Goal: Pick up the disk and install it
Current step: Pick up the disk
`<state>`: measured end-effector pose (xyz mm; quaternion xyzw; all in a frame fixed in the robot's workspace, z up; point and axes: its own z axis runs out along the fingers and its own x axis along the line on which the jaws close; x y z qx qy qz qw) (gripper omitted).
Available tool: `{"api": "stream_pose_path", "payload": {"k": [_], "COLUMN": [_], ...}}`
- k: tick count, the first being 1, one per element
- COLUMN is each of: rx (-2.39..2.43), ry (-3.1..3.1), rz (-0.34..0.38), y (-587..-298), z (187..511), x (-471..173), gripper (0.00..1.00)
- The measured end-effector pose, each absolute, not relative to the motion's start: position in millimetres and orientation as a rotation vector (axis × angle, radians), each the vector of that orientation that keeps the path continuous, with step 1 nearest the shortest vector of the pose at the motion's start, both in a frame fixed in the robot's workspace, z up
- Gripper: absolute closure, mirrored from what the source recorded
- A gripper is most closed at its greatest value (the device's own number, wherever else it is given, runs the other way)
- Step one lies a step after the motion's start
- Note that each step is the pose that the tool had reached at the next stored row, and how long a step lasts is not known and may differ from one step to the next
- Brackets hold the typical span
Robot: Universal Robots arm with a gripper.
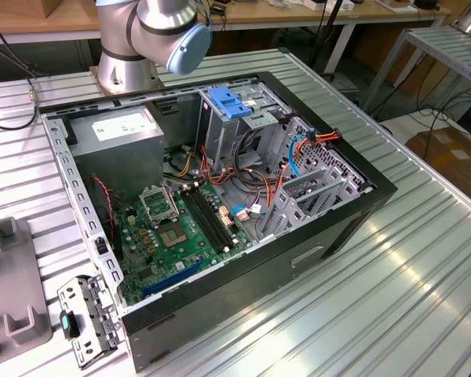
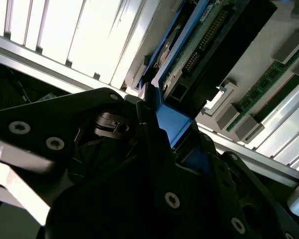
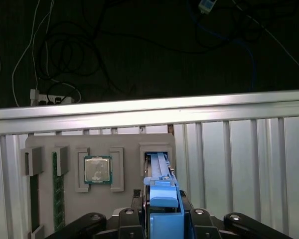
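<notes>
The pincer [image 3: 163, 209] is clenched on the disk [image 3: 158, 172], its black fingers [image 3: 187, 211] pressed against both sides of the drive's blue plastic frame. The disk stands on edge in a slot of a grey holder tray [image 3: 124, 142] that lies on the ribbed aluminium worktop [image 3: 239, 149], close to the worktop's edge. In the pocket beside that slot sits a processor chip [image 3: 97, 170], and beyond the chip a green memory stick [image 3: 55, 189] lies in a narrow groove.

In the second wrist view the pincer [image 2: 174, 132] grips the blue frame from close by, and the disk [image 2: 199, 45] shows its green circuit board and a row of connector pins.

In the exterior view the arm [image 1: 153, 31] rises behind an open computer case [image 1: 220, 306] lying on its side. Inside the case are a motherboard [image 1: 177, 236], a grey power supply box [image 1: 118, 129] with a white sticker, and a drive cage topped by an empty blue bracket [image 1: 229, 103]. Part of the grey tray [image 1: 8, 283] shows at the exterior view's left.
</notes>
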<state>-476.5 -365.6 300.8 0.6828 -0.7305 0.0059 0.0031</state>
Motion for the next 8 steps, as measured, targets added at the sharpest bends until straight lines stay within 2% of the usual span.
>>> {"api": "stream_pose_path", "payload": {"k": [8], "rx": [2.166], "ry": [-2.267], "rz": [0.019], "y": [-365.6], "z": [300.3], "x": [-476.5], "gripper": [0.63]}}
